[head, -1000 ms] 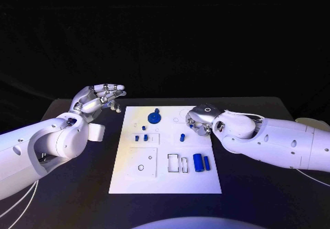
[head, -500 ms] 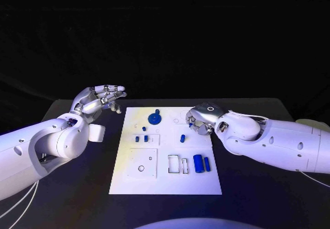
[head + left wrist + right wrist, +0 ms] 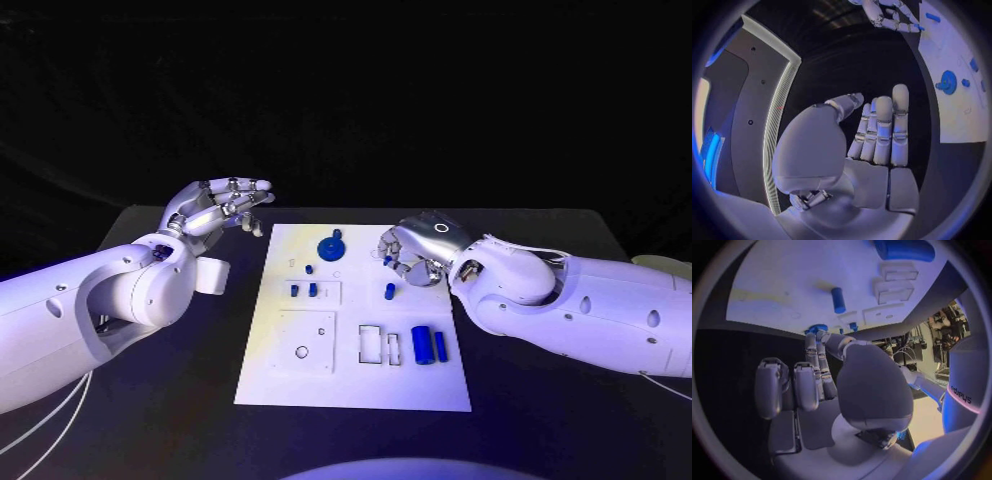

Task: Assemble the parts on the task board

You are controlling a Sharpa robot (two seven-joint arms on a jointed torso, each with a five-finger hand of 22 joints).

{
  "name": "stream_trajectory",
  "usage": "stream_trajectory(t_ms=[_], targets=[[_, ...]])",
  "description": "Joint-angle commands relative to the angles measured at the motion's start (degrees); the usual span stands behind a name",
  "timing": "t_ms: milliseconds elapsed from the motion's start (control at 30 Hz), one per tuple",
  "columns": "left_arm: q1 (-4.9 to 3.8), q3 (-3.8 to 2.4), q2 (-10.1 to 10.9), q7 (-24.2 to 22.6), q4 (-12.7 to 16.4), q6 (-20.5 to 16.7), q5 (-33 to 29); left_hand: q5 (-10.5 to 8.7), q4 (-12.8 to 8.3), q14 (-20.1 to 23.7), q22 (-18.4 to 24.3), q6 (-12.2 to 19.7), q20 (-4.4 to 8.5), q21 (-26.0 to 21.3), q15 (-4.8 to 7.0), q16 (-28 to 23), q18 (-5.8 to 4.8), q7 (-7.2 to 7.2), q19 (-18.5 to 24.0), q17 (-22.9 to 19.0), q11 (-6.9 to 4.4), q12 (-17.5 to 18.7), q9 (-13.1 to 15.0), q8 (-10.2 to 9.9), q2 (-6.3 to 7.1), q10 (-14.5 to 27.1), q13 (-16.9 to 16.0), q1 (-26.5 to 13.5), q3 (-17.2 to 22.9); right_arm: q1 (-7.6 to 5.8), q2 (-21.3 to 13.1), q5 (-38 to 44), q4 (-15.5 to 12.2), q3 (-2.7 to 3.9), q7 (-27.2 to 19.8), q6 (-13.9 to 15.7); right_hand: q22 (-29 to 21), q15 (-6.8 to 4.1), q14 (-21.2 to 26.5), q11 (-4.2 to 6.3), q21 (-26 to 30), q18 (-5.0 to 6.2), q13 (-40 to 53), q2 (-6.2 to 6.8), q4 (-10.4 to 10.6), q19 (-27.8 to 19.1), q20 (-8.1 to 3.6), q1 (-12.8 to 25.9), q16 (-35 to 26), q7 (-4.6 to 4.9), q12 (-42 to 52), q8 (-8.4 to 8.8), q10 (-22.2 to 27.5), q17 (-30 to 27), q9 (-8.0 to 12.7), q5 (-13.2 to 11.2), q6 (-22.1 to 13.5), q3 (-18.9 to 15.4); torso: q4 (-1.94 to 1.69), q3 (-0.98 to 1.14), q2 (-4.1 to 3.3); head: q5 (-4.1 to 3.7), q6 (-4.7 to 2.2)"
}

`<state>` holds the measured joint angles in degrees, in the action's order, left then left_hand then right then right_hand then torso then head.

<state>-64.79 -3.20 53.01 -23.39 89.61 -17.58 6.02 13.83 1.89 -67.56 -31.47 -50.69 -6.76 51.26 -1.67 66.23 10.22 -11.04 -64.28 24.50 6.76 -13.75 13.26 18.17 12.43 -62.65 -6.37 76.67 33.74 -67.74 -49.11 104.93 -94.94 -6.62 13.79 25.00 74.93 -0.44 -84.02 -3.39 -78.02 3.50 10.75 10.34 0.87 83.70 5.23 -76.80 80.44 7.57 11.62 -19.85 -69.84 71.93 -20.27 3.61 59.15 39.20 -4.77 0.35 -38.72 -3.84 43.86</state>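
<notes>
Clearly, little of the assembly can be judged finished: on the board (image 3: 356, 385) a round blue gear (image 3: 332, 247) stands near the far edge, two small pegs (image 3: 302, 290) sit upright in a framed block on the left, and a lone peg (image 3: 389, 291) stands upright near the middle. A thick cylinder (image 3: 420, 343) and a thin bar (image 3: 440, 346) lie side by side by the right edge, just beside two empty rectangular slots (image 3: 378, 344), so these pieces are taken as still to be seated. A square plate (image 3: 304, 341) with a hole is seen at the left. The right robot hand (image 3: 414, 252) is held low over the far right part of the board, its fingers curled down; a small blue piece appears at its fingertips (image 3: 387, 259), but whether it is pinched cannot be told. The left robot hand (image 3: 219, 205) is raised off the board's far left corner above the counter (image 3: 173, 400), fingers loosely bent with nothing in them. Nothing is seen blocking the slots.
</notes>
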Motion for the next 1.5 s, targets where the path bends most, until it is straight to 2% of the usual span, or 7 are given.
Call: stream_trajectory(t_ms=[33, 167, 267, 567, 800, 967, 1500], targets=[[0.02, -0.05, -0.2, -0.1, 0.0, 1.0, -0.3, 0.24, -0.4, 0.5, 0.1, 0.5, 0.11, -0.3, -0.07, -0.3, 0.36, -0.10, -0.2, -0.1, -0.03, -0.3, 0.0, 0.3, -0.12, 0.4, -0.1, 0.4, 0.1, 0.12, 1.2, -0.7, -1.2, 0.04, -0.6, 2.1, 9.3, -0.53, -2.3, 0.04, -0.2, -0.76, -0.1, 0.13, 0.0, 0.6, -0.17, 0.6, 0.1, -0.24, -0.2, -0.29, -0.1, 0.0, 0.0, -0.4, 0.3, -0.3, -0.16, -0.04, 0.01, 1.20, 0.23], [0.03, -0.04, -0.5, 0.0, -0.1, 1.0, -0.3, 0.24, -0.4, 0.5, 0.1, 0.5, 0.11, -0.3, -0.07, -0.3, 0.36, -0.10, -0.2, -0.1, -0.03, -0.3, 0.0, 0.3, -0.12, 0.4, -0.1, 0.4, 0.1, 0.59, 3.2, -1.3, -2.4, 0.03, -1.3, 2.2, 9.2, -0.53, -2.3, 0.04, -0.1, -0.74, -0.1, 0.11, 0.0, 0.6, -0.17, 0.6, 0.1, -0.25, -0.3, -0.29, -0.1, -0.1, 0.0, -0.4, 0.3, -0.3, -0.24, -0.12, -0.03, 2.80, 0.62], [0.04, -0.04, -0.7, 0.1, -0.1, 1.0, -0.3, 0.24, -0.4, 0.5, 0.1, 0.5, 0.11, -0.3, -0.07, -0.3, 0.36, -0.10, -0.2, -0.1, -0.03, -0.3, 0.0, 0.3, -0.12, 0.4, -0.1, 0.4, 0.1, 1.16, 4.9, -1.7, -2.5, -0.07, -1.8, 2.0, 9.2, -0.54, -2.3, 0.05, -0.1, -0.73, -0.1, 0.07, 0.0, 0.6, -0.17, 0.6, 0.1, -0.25, -0.3, -0.28, -0.1, 0.0, 0.0, -0.4, 0.3, -0.3, -0.13, -0.12, -0.05, 3.98, 1.04], [0.04, -0.02, -1.3, 0.3, -0.3, 1.1, -0.3, 0.25, -0.5, 0.6, 0.1, 0.5, 0.09, -0.4, -0.09, -0.4, 0.36, -0.12, -0.2, -0.1, 0.00, -0.4, -0.1, 0.3, -0.12, 0.5, -0.1, 0.5, 0.1, 4.43, 9.3, -3.0, -1.0, -0.48, -3.2, 1.1, 9.0, -0.55, -2.3, 0.05, 0.4, -0.63, -0.1, -0.03, 0.0, 0.4, -0.18, 0.6, 0.0, -0.25, -0.3, -0.25, -0.1, -0.2, 0.0, -0.3, 0.2, -0.2, -0.05, -0.15, -0.09, 6.10, 1.88], [0.04, -0.01, -1.7, 0.4, -0.2, 1.1, -0.3, 0.25, -0.5, 0.6, 0.1, 0.5, 0.09, -0.4, -0.09, -0.4, 0.36, -0.13, -0.2, -0.1, 0.00, -0.4, -0.1, 0.3, -0.12, 0.5, -0.1, 0.5, 0.1, 6.09, 11.1, -3.5, 0.3, -0.76, -3.8, 0.5, 9.0, -0.55, -2.3, 0.04, 0.5, -0.61, -0.1, -0.07, 0.0, 0.3, -0.18, 0.6, -0.1, -0.23, -0.3, -0.22, 0.0, -0.3, 0.0, -0.2, 0.2, -0.2, -0.11, -0.15, -0.09, 7.07, 2.60], [0.04, 0.00, -1.8, 0.5, -0.3, 1.1, -0.3, 0.24, -0.5, 0.6, 0.1, 0.6, 0.07, -0.4, -0.12, -0.4, 0.36, -0.17, -0.2, -0.2, 0.05, -0.5, -0.1, 0.3, -0.06, 0.7, -0.1, 0.4, 0.0, 6.87, 11.7, -4.0, 0.9, -0.93, -4.2, -0.1, 8.9, -0.55, -2.3, 0.03, 0.5, -0.59, -0.1, -0.08, 0.0, 0.3, -0.18, 0.7, -0.1, -0.22, -0.4, -0.21, 0.0, -0.4, 0.0, -0.2, 0.2, -0.2, -0.06, -0.14, -0.10, 7.44, 2.90], [0.03, 0.00, -1.9, 0.6, -0.3, 1.3, -0.2, 0.24, -0.5, 0.6, 0.2, 0.6, 0.06, -0.4, -0.13, -0.4, 0.36, -0.18, -0.2, -0.2, 0.06, -0.5, -0.1, 0.3, -0.06, 0.7, -0.1, 0.4, 0.0, 7.56, 12.1, -4.7, 1.7, -1.15, -5.0, -1.7, 8.9, -0.51, -2.3, -0.03, 0.6, -0.59, -0.1, -0.09, 0.1, 0.3, -0.18, 1.0, -0.1, -0.18, -0.4, -0.15, 0.0, -0.4, -0.1, -0.1, 0.0, -0.4, -0.03, -0.13, -0.06, 8.05, 3.68]])
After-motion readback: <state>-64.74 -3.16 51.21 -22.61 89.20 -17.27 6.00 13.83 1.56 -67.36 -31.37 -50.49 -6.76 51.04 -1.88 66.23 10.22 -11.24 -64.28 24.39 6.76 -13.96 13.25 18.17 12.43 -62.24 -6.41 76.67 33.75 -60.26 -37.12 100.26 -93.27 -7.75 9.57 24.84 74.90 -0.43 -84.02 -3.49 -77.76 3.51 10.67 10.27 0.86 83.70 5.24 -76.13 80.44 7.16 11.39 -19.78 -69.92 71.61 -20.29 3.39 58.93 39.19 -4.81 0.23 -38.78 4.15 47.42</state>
